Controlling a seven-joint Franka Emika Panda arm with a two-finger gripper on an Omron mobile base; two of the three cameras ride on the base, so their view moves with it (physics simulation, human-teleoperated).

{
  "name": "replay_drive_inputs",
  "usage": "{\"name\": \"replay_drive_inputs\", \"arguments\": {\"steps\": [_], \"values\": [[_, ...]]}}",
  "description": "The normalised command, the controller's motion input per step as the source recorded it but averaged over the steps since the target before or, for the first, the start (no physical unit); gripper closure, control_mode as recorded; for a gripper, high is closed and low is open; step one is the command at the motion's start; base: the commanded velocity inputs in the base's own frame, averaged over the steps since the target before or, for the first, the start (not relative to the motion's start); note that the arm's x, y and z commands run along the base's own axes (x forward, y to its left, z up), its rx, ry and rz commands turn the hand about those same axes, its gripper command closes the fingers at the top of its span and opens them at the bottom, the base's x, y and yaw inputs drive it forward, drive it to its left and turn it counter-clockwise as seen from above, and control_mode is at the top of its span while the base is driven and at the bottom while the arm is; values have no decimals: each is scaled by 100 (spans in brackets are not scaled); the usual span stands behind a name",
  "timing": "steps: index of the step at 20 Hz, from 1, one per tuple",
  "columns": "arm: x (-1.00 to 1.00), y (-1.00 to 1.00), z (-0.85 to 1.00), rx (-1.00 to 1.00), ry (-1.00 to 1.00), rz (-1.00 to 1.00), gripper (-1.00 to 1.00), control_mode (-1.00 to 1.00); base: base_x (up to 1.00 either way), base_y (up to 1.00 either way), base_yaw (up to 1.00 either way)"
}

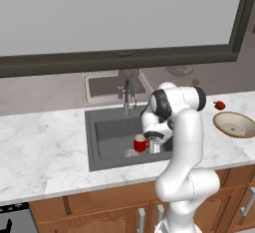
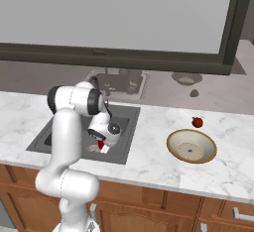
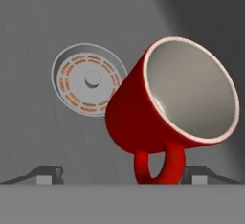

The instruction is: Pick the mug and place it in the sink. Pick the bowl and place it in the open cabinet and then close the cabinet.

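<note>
The small red mug (image 1: 140, 144) (image 2: 101, 145) is down in the dark grey sink (image 1: 109, 132) (image 2: 130, 123), beside the round drain (image 3: 88, 80). In the hand view the mug (image 3: 162, 103) is close up, its mouth facing the camera and its handle at the bottom. My gripper (image 1: 155, 148) (image 3: 124, 174) is low in the basin right next to the mug, open; its fingertips (image 3: 48, 173) stand wide apart on either side of the handle without touching it. The tan bowl (image 1: 235, 124) (image 2: 191, 147) lies on the counter to the right. The cabinet is below the counter.
A chrome faucet (image 1: 128, 97) stands at the back of the sink, close to the arm's elbow. A tiny red fruit (image 1: 219, 105) (image 2: 197, 122) lies just behind the bowl. White marble counter (image 1: 45, 147) runs both sides; a dark-framed window spans the wall above.
</note>
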Motion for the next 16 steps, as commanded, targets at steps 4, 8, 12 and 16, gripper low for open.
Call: {"name": "replay_drive_inputs", "arguments": {"steps": [4, 8, 12, 16], "values": [[0, -10, 29, 4, 0, 0, -100, -100, 0, 0, 0], [0, -4, 60, 0, 0, 0, -100, -100, 0, 0, 0], [2, -15, 61, 0, 0, 0, -100, -100, 0, 0, 0], [3, -6, 68, 0, 0, 0, -100, -100, 0, 0, 0]]}}
